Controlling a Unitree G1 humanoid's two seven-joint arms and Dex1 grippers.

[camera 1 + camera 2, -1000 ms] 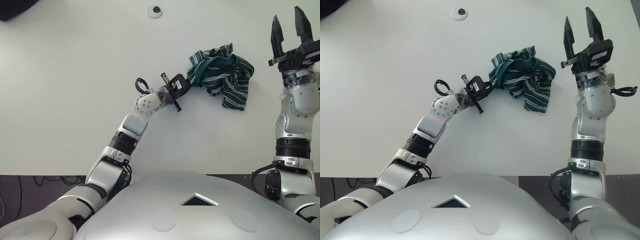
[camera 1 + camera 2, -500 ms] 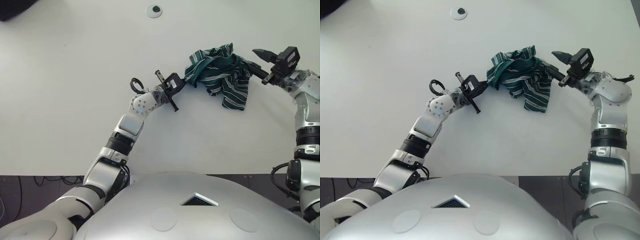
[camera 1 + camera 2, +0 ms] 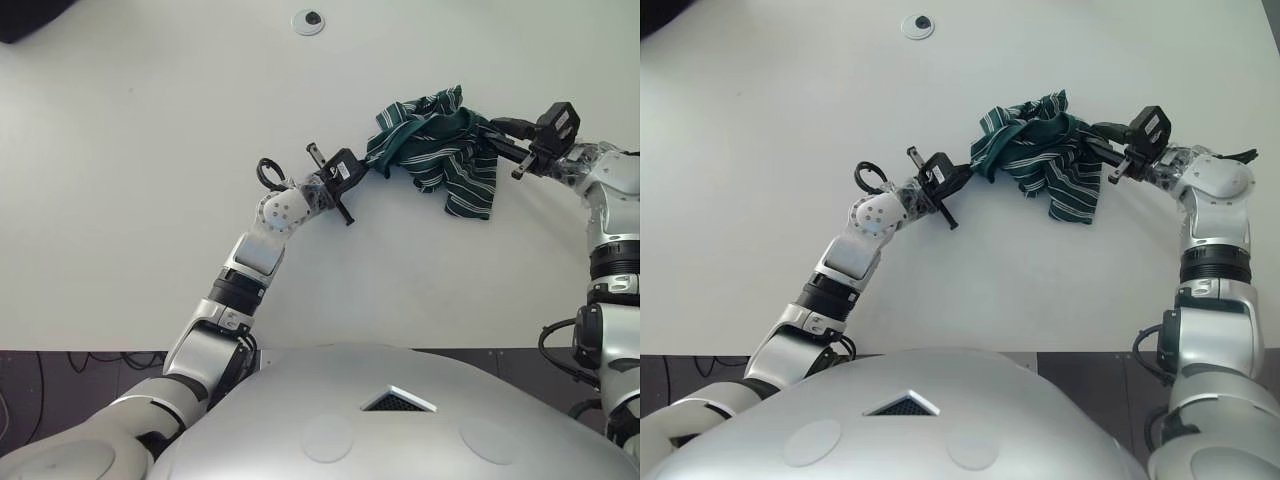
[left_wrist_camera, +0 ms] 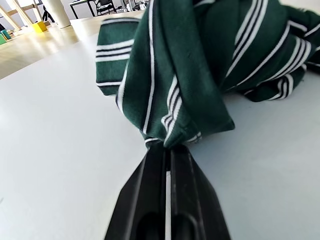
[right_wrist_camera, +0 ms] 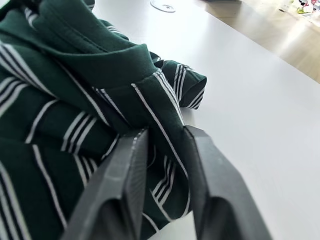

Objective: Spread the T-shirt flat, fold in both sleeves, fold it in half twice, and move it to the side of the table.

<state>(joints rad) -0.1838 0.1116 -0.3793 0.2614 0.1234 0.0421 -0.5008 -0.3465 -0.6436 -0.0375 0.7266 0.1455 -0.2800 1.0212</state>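
Observation:
The T-shirt [image 3: 440, 150], dark green with thin white stripes, lies crumpled on the white table [image 3: 150, 200], right of centre. My left gripper [image 3: 362, 170] is shut on a bunched edge at the shirt's left side; in the left wrist view the cloth [image 4: 200, 65] rises straight out of the closed fingertips [image 4: 155, 165]. My right gripper [image 3: 497, 141] is at the shirt's right side, partly closed and closing. In the right wrist view its two fingers [image 5: 127, 165] straddle a hemmed fold of the shirt [image 5: 100, 75] that lies between them.
A small white disc with a dark centre [image 3: 309, 22] sits at the far side of the table. A dark object [image 3: 30, 15] shows at the far left corner. The table's front edge [image 3: 100, 347] runs close to my arms.
My right arm has swung down from a raised pose to the shirt's right side, and its fingers now sit around a fold. The left gripper has drawn its held edge slightly leftward.

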